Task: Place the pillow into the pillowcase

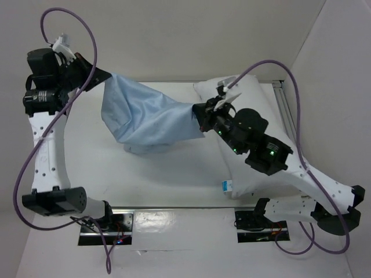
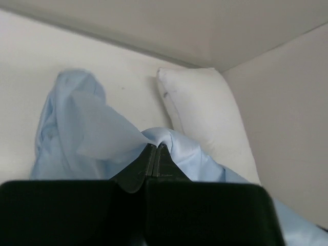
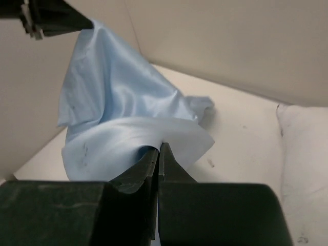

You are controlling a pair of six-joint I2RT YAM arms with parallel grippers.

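The light blue pillowcase point(image 1: 148, 113) hangs stretched between both grippers above the table. My left gripper point(image 1: 105, 76) is shut on its far left corner; in the left wrist view the gripper point(image 2: 156, 146) pinches the fabric point(image 2: 87, 128). My right gripper point(image 1: 200, 113) is shut on the pillowcase's right edge; in the right wrist view it point(image 3: 158, 148) pinches the cloth point(image 3: 113, 113). The white pillow point(image 1: 255, 92) lies on the table's right side under my right arm, its blue-and-white tag point(image 1: 225, 186) at the near corner. The pillow also shows in the left wrist view point(image 2: 205, 113) and the right wrist view point(image 3: 305, 154).
A metal rail point(image 1: 285, 110) runs along the table's right edge, another along the near edge point(image 1: 185, 209). White walls close in the back and right. Purple cables point(image 1: 87, 35) loop above both arms.
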